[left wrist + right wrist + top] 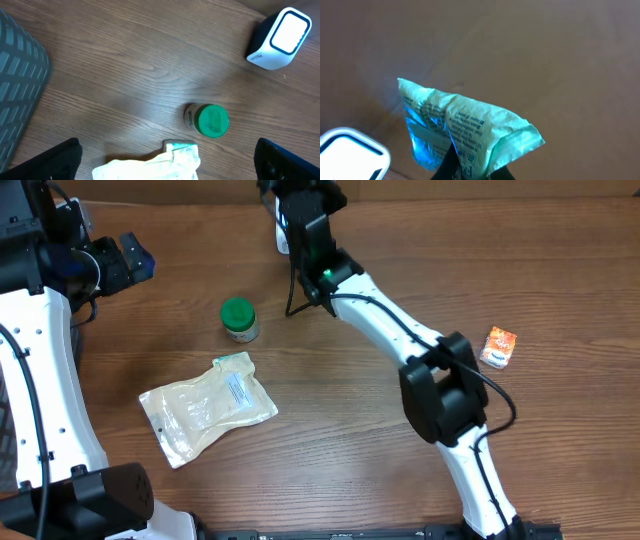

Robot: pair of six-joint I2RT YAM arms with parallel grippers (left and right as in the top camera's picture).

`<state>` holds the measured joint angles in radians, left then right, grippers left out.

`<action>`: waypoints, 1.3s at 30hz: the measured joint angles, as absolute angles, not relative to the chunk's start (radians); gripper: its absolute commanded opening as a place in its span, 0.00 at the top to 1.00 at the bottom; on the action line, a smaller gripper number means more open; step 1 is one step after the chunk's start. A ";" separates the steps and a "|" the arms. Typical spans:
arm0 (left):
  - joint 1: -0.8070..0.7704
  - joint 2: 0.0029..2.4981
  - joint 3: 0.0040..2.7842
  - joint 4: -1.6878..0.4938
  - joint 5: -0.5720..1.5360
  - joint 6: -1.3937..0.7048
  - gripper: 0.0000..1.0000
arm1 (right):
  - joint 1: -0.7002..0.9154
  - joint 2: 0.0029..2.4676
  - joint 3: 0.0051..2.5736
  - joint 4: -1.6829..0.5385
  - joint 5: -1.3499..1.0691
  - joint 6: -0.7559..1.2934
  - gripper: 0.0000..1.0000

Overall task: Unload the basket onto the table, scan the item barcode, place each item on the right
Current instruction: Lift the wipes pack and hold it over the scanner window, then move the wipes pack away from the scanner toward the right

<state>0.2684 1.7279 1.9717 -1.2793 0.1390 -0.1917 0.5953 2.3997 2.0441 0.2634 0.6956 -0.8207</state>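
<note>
Pale-green and crinkly, the sachet point(470, 120) hangs from the right gripper point(470, 167), whose jaws are pinched fully together on the packet's lower edge. It is held in the air at the far side of the tabletop point(350, 430), just above and beside the white barcode scanner point(347, 155), and a bluish glow falls on its lower left face. Small print covers the side turned to the wrist camera, but I cannot make out a barcode there.

It looks like a light, thin film packet, soft enough to fold and flop (the top corners already stand out at odd angles). A pinch on a flat sealed edge seems the sound place to hold it, leaving the printed faces uncovered. Held so, it will probably sag or twist when turned, so the face to be read may need slow tilting toward the scanner window. The film looks slick, and a light grip could let it slide.

At the left edge the left gripper point(130, 258) hangs spread wide, holding nothing. A green-lidded jar point(239, 318), a clear pouch point(207, 405) and a small orange box point(499, 346) lie on the tabletop, well apart from the scanner.
</note>
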 measured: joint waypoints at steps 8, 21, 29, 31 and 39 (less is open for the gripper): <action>0.268 1.728 1.972 -1.280 0.139 -0.192 0.00 | 0.594 2.506 2.044 0.310 0.632 -0.961 0.96; 0.268 1.728 1.972 -1.280 0.139 -0.192 0.01 | 0.583 2.513 2.044 0.269 0.625 -0.975 0.96; 0.268 1.728 1.972 -1.280 0.139 -0.192 0.00 | 0.583 2.513 2.044 0.260 0.625 -0.957 0.96; 0.268 1.728 1.972 -1.280 0.139 -0.192 0.00 | 0.583 2.508 2.044 0.216 0.625 -0.929 0.96; 0.268 1.728 1.972 -1.280 0.139 -0.192 0.00 | 0.583 2.401 2.044 -0.067 0.617 -0.778 0.96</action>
